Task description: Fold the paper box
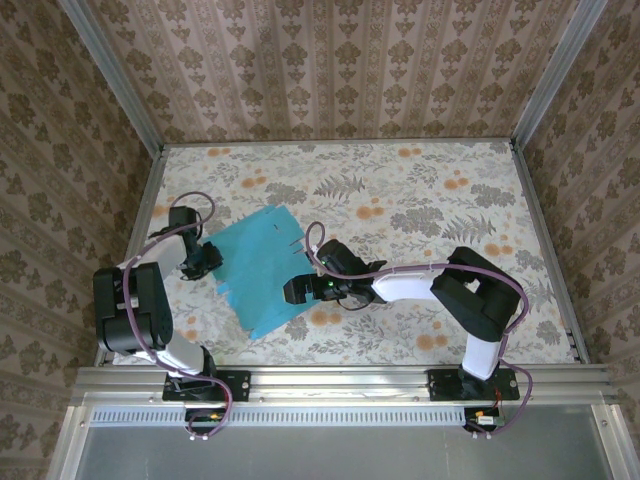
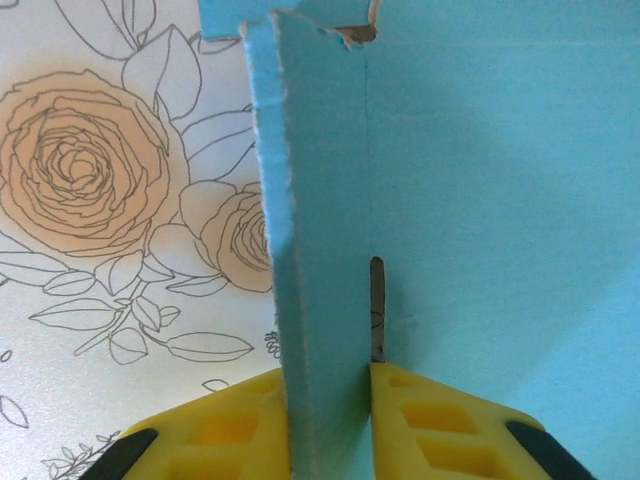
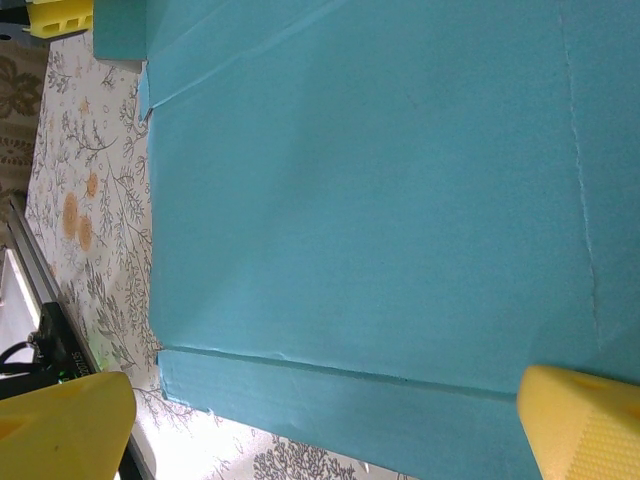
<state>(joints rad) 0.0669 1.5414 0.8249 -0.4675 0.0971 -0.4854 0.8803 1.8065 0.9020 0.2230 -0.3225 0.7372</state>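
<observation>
The paper box [image 1: 262,270] lies mostly flat on the table as a turquoise card sheet, blue face up. My left gripper [image 1: 208,258] is at its left edge. In the left wrist view one narrow flap [image 2: 320,250] stands upright between the yellow pads [image 2: 230,425], which stand part open around it, so the left gripper [image 2: 328,378] is not shut on it. A slit [image 2: 377,310] runs beside the flap. My right gripper [image 1: 293,290] hangs over the sheet's right side, open. In its wrist view the right gripper [image 3: 325,405] straddles a creased edge strip [image 3: 350,400] of the paper box [image 3: 380,190] without touching it.
The floral tablecloth [image 1: 420,200] covers the table to the right and behind the sheet. Patterned walls [image 1: 330,70] close in the back and sides. A metal rail [image 1: 330,380] with both arm bases runs along the near edge.
</observation>
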